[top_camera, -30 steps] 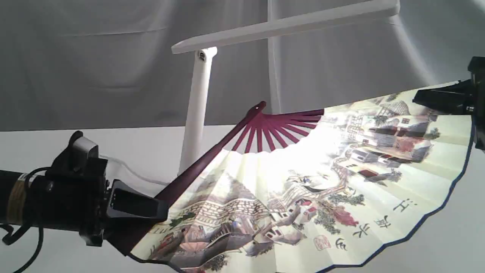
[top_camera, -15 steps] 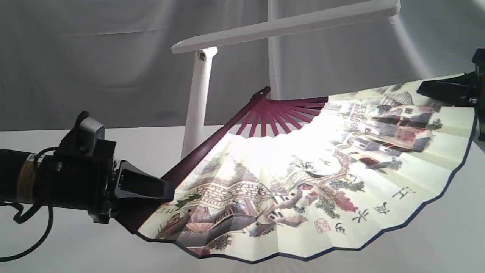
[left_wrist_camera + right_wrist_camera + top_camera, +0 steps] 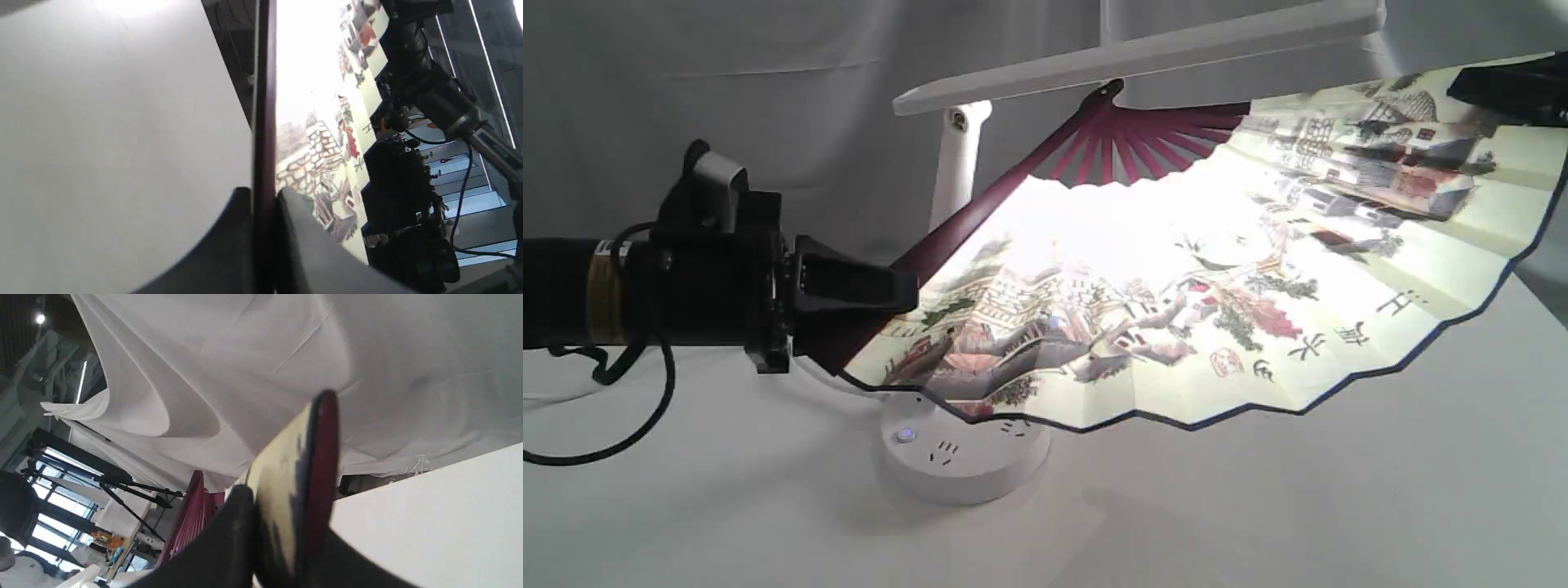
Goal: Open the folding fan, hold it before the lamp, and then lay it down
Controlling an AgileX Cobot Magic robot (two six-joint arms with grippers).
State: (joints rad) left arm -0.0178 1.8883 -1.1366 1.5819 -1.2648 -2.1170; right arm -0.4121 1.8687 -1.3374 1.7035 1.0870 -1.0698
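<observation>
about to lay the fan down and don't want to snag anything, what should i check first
1. fan fully spread: ok
2. left jaws shut on one end rib: ok
3. right jaws shut on the other end rib: ok
4. fan held before the lamp, light glowing through: ok
5. fan pivot clear of the lamp's bar: cannot tell
6. table in front of the lamp's base bare: ok

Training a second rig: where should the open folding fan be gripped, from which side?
Take the folding fan by its stiff maroon end ribs, edge-on from each outer side, as the left hand and right hand clamp it; the pleated paper leaf could crumple.
</observation>
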